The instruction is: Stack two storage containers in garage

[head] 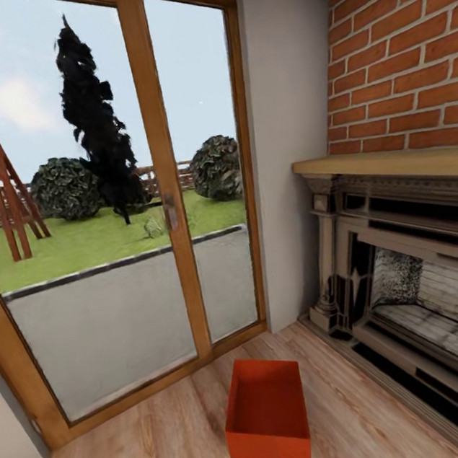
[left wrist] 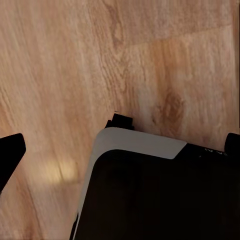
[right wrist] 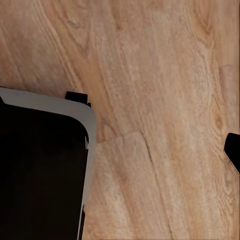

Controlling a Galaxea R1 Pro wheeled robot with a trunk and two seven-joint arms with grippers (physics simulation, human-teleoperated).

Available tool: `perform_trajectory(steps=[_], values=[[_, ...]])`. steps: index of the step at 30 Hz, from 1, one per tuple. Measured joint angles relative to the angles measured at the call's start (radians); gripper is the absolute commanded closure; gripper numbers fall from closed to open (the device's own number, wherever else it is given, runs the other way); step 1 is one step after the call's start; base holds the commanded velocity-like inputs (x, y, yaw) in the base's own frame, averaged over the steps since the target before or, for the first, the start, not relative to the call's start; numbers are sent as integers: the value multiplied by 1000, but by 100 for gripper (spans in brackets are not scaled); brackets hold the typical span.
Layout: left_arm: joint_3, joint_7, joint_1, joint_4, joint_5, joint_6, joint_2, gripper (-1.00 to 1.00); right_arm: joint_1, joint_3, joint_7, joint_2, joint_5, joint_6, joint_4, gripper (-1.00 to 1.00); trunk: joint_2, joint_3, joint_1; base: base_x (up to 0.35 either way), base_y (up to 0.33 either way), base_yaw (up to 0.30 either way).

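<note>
One red-orange storage container (head: pixel 268 411) on the pale wood plank floor (head: pixel 144 452) of the living room, near, slightly right of centre, open top up, long axis running near to far, nothing visible inside. Just beyond it, a wooden-framed glass door (head: pixel 157 181) with a small handle, giving onto a grey paved strip, a lawn, round bushes, a tall dark tree (head: pixel 98 123) and a wooden climbing frame (head: pixel 6 195) at far left. Right of the door, a plain white wall section (head: pixel 284 104). Further right, a red-brick fireplace (head: pixel 422 253) with a pale wooden mantel and a dark ornate surround, close beside the container but apart from it.

In the left wrist view, plank floor below, a dark body with a pale rim (left wrist: pixel 145 185), and black finger tips (left wrist: pixel 10 152) at opposite edges of the frame: left hand (left wrist: pixel 122 150) spread apart, holding nothing. In the right wrist view, the same floor, a dark pale-edged body (right wrist: pixel 40 165), one black tip (right wrist: pixel 233 150) at the frame edge; state of the right hand cannot be told.
</note>
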Motion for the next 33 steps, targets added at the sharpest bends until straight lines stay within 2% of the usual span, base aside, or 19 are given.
perform_trajectory(steps=[6,19,33], values=[[0,0,0,0,0,-4,0,-100,0,0,1,1,-1,2,0,-100,0,0,0,322,0,-31],[0,0,0,0,-2,-8,0,-100,0,0,-1,3,-1,4,0,-100,0,0,0,260,0,-187],[-1,0,0,0,-3,-9,-1,-100,0,0,-1,0,0,2,0,-100,0,0,0,85,0,-5]])
